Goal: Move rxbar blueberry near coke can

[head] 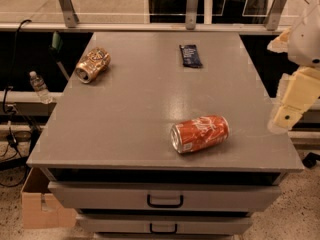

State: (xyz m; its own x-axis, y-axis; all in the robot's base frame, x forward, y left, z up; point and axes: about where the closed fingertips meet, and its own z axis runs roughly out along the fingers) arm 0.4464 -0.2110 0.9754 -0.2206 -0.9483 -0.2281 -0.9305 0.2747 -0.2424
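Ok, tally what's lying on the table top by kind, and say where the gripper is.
Cans: 2 (coke can, gold-brown can)
Snack bars: 1 (rxbar blueberry)
Total: 3
The gripper hangs off the right edge of the table, touching none.

Only partly in view, at far right of cam view, cut off by frame edge. White rounded upper arm segment (306, 36) at top right corner. Below it, cream-coloured link (301, 90), tilted, running down and toward view's left. Gripper (285, 119) at lower end of that link, approx mid-height of view, pointing down-left, hanging in air, apart from everything else.
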